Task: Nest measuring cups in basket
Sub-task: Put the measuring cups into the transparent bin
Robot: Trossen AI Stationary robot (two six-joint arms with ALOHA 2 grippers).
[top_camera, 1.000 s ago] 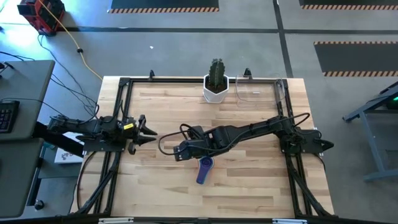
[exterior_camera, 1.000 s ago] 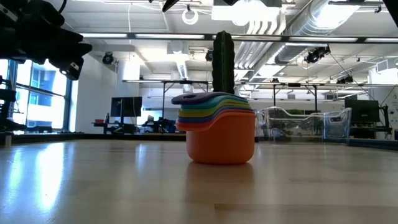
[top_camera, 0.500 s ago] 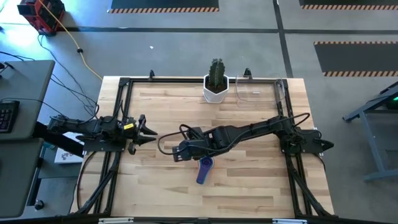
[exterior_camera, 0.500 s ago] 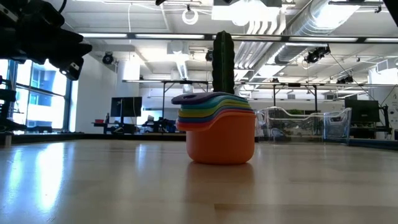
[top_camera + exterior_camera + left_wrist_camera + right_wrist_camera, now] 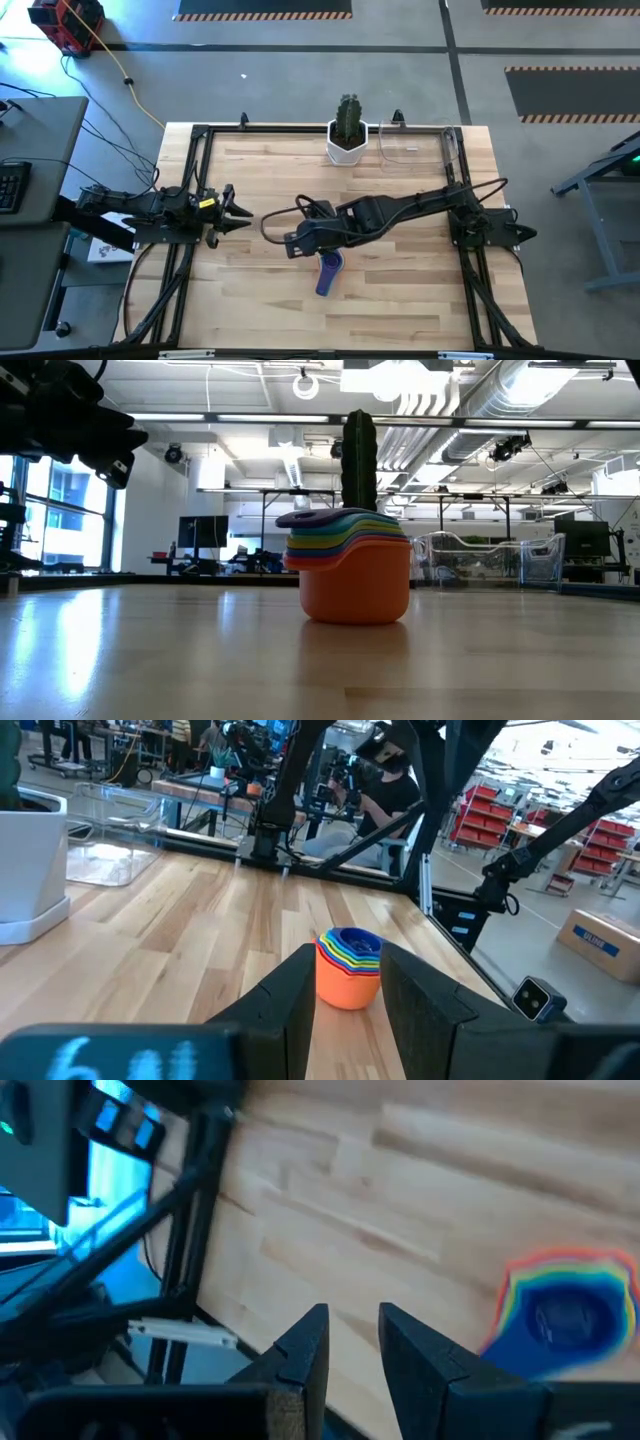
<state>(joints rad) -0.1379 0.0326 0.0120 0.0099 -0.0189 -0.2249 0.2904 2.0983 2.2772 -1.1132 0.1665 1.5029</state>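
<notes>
My right gripper (image 5: 291,243) shifts slightly right since earlier frame, fingers apart, empty, above table. Cups (image 5: 328,268) all nested, stack on table mid-front, not in basket (image 5: 420,146) at back edge. Remaining: move stack in. Left gripper (image 5: 240,211) parked, apart.

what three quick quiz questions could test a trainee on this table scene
1. True or false: the stack of cups already sits inside the clear basket.
2. Which cup is outermost, at the bottom of the stack? A orange, B yellow, C purple.
3. What stands next to the basket at the table's far edge?

Key:
1. False: the stack stands on the bare table, just beside the right gripper.
2. A.
3. A cactus in a white pot.
</notes>
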